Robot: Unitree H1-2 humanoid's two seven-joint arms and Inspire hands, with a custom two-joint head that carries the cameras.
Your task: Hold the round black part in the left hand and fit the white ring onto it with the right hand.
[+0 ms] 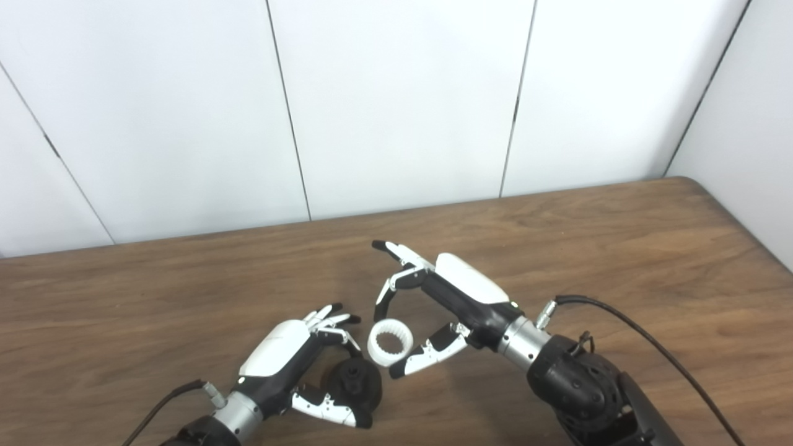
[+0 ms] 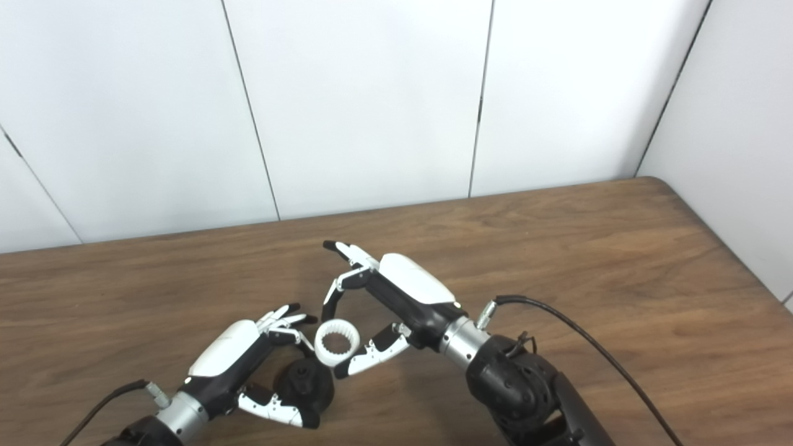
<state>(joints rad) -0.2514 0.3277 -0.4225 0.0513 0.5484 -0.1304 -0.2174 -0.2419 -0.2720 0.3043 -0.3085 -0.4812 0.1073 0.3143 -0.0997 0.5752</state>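
Observation:
The round black part [image 1: 355, 383] sits low in the picture, held in my left hand [image 1: 286, 356] with the fingers curled over its far side and the thumb under its near edge. The white ring [image 1: 390, 345], toothed on the inside, is just up and right of the black part, close to its rim. My right hand [image 1: 461, 291] pinches the ring between one bent finger on its far side and the thumb on its near side; the other fingers point away to the left. In the right eye view the ring [image 2: 337, 341] sits beside the black part [image 2: 305, 383].
The brown wooden table [image 1: 619, 248] stretches to the back and right, with its rounded corner at the far right. White wall panels stand behind it. A black cable [image 1: 657, 350] loops over the table from my right wrist.

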